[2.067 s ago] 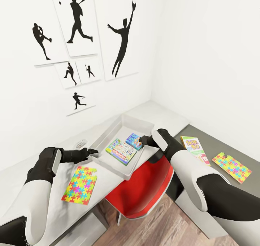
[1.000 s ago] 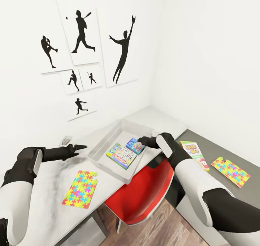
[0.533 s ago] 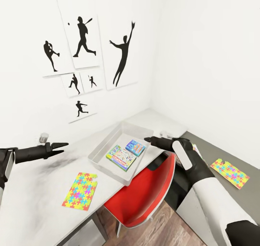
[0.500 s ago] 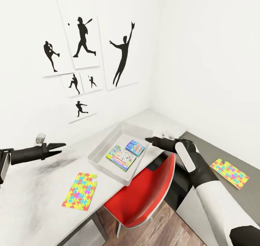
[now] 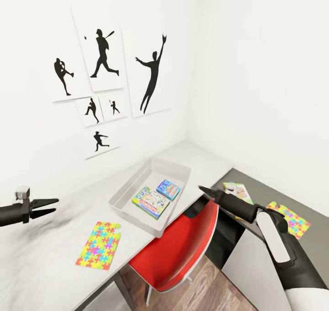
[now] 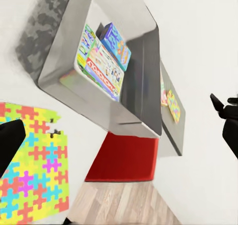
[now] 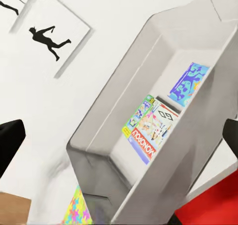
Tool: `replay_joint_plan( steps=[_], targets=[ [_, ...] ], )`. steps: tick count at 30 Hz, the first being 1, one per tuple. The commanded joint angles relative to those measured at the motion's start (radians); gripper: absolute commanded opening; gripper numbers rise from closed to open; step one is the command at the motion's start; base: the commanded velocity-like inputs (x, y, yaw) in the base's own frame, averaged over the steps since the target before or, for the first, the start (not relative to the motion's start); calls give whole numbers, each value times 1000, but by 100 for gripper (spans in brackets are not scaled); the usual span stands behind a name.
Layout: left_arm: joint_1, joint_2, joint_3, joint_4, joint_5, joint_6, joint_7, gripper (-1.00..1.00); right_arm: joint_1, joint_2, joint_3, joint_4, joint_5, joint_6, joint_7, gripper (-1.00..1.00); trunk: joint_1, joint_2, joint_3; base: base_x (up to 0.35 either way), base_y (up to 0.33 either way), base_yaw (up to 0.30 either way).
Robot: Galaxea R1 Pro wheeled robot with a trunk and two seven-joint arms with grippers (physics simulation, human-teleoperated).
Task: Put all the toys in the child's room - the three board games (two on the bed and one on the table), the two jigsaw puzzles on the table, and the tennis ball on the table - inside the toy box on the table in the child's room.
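Fingers first: left gripper [image 5: 49,204] hangs at the far left over the pale surface [image 5: 50,251], fingers parted a little, nothing between them. Right gripper [image 5: 202,190] points over the red chair [image 5: 176,244] toward the near edge of the toy box [image 5: 127,191]; fingers are spread wide open, nothing held as far as visible. Both are well apart from any toy.

Done so far, judging by layout: two board games lie flat inside the toy box, the green-edged one with the busy white cover [image 5: 151,202] and the blue one [image 5: 168,189] just beside it, toward the back wall.

Left to do: one jigsaw puzzle [image 5: 99,244] lies flat on the pale surface, near the front edge, between the left gripper and the box. Skip-Bo box [image 5: 237,192] sits on the lower dark grey section [image 5: 315,242], partly hidden behind the right arm. Second jigsaw puzzle [image 5: 290,219] lies on that same dark section, near the right forearm. Tennis ball: can't find it in any view.

Roughly two of six in, so under halfway. Nearest candidate for the right arm looks like the Skip-Bo box; the near puzzle suits the left.
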Motion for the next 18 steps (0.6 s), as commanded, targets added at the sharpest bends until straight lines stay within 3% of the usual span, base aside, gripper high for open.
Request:
replay_joint_plan(
  steps=[1, 4, 10, 18],
  targets=[
    [16, 6, 11, 0, -7, 5, -7, 100, 31, -1, -28, -6, -1, -8, 61, 100, 1, -2, 0, 0, 0, -24],
    [47, 11, 40, 1, -5, -9, -7, 100, 89, -1, -71, -11, 0, -58, 167, 100, 1, -2, 5, 0, 0, -15],
    [103, 12, 71, 9, -5, -58, -7, 100, 156, 7, -99, -10, 7, -169, 299, 100, 1, -2, 14, 0, 0, -4],
    [134, 10, 82, 9, -4, -92, -7, 100, 174, 12, -101, -5, 13, -213, 322, 100, 1, -2, 26, 0, 0, 0]
  ],
)
